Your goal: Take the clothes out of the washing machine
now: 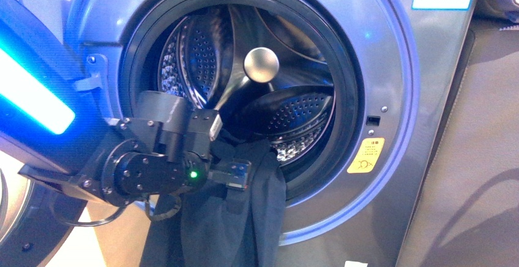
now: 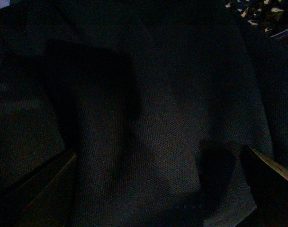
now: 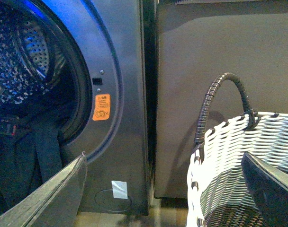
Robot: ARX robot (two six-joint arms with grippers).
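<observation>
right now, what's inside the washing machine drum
The drum shows perforated steel and a round silver knob; the dark clothes spill over its lower rim. The left arm and cloth hide its lower left.

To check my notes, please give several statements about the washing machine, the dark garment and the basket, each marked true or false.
1. The drum opening of the washing machine is uncovered. True.
2. The clothes lie wholly inside the drum. False: they hang out over the opening's lower rim.
3. An orange sticker sits on the machine's front beside the opening. True.
4. The basket is solid black. False: it is white-and-grey woven, with a dark handle.
5. The right gripper is shut on cloth. False: it is open and holds nothing.
</observation>
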